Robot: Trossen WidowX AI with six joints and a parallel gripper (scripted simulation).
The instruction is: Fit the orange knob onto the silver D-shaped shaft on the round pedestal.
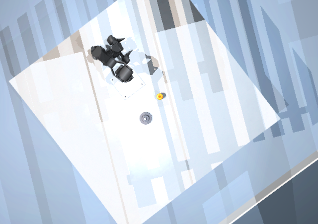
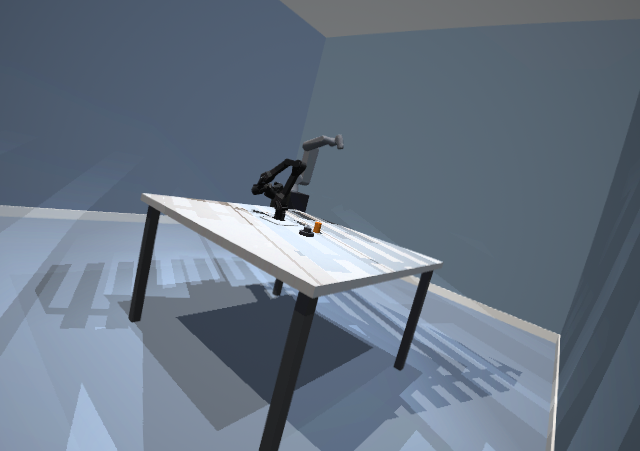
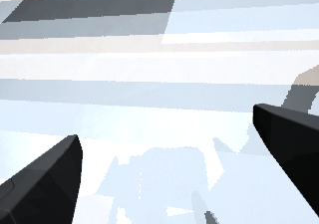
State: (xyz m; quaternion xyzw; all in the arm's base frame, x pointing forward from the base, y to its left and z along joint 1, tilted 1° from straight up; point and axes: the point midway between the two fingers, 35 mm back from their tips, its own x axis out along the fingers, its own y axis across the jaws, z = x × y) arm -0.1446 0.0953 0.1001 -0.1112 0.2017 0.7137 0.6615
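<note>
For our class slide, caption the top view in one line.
Black arm's open tool waits away from small orange knob and round grey pedestal.

Knob [image 1: 159,96] beside pedestal [image 1: 145,118], apart

Top looks straight down, exterior far off, wrist close over table [image 2: 320,275].
</note>
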